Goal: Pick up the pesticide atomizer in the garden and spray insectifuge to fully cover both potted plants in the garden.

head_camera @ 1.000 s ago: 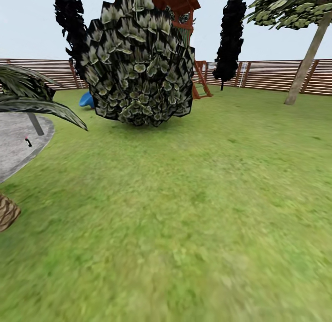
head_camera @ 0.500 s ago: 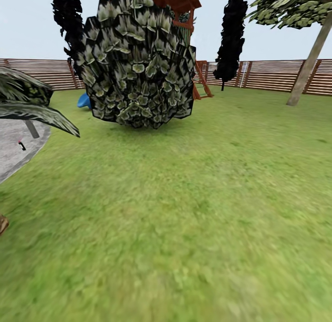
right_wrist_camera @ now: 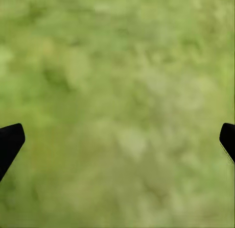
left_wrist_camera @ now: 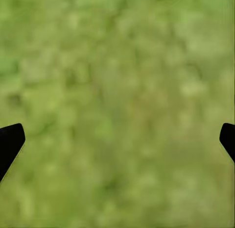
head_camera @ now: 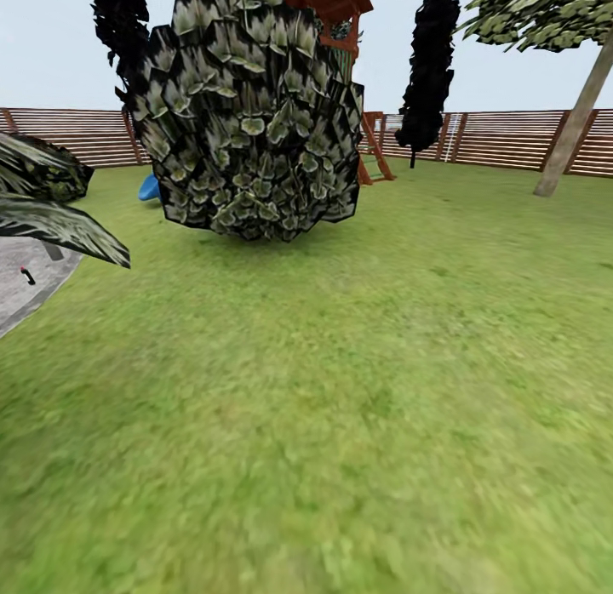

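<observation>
Pesticide atomizer (head_camera: 27,276): a tiny dark thing with a red tip, lying on the grey paved patch (head_camera: 25,300) at the far left of the head view, just under the drooping palm fronds (head_camera: 60,224). Too small to make out any detail.

Head view, the rest: open green lawn (head_camera: 358,390) runs from the near edge to a brown slatted fence (head_camera: 502,139). A big dark shrub (head_camera: 251,117) with pale-edged leaves stands in the middle distance and hides most of a red wooden playset (head_camera: 340,15) behind it. A sliver of something blue (head_camera: 150,187) peeks out at the shrub's left. Two black, narrow trees (head_camera: 430,66) rise against the sky, and a leaning trunk (head_camera: 572,126) on the right carries a leafy crown cut off by the top edge.

Cut off: the paved patch and the fronds both run out of the picture on the left.

Left gripper (left_wrist_camera: 117,139): from its wrist camera the two black fingertips (left_wrist_camera: 10,142) sit at opposite edges, wide apart, with nothing between them. Blurred grass lies beneath.

Right gripper (right_wrist_camera: 117,139): the same from its own camera, black fingertips (right_wrist_camera: 10,139) spread to the edges, nothing held, soft green grass below.

Wrist views against head view: the wrist cameras give the grippers and bare turf; the head view gives the garden and the atomizer.
</observation>
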`<state>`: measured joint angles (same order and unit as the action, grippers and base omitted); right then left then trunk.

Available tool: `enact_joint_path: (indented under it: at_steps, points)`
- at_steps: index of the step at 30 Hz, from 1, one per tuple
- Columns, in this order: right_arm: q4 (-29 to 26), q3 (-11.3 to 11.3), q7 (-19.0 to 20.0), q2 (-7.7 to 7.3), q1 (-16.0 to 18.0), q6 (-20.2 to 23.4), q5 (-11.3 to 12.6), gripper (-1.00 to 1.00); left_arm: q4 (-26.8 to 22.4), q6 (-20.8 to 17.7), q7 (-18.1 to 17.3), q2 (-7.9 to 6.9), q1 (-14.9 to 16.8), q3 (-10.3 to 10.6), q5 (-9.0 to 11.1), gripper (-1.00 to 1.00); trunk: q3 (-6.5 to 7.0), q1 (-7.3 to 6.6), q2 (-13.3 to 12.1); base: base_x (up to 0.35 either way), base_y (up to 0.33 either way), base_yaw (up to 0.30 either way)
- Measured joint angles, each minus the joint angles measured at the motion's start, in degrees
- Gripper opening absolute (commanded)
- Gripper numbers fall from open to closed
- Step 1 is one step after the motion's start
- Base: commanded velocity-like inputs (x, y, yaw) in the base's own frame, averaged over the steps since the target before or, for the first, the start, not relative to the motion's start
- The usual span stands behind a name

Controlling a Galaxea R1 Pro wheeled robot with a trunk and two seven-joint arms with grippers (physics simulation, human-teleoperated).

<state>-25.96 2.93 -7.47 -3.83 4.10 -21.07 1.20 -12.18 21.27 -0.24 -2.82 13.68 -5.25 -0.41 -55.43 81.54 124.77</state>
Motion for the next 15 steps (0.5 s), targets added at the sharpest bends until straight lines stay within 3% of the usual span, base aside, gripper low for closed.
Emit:
enact_joint_path:
  at_steps: [15]
  points:
    - [0.02, 0.00, 0.01, 0.00, 0.00, 0.03, 0.00, 1.00, 0.00, 0.02, 0.00, 0.02, -0.02, 0.00, 0.00, 1.00, 0.00, 0.00, 0.00, 0.339, 0.000, 0.000]
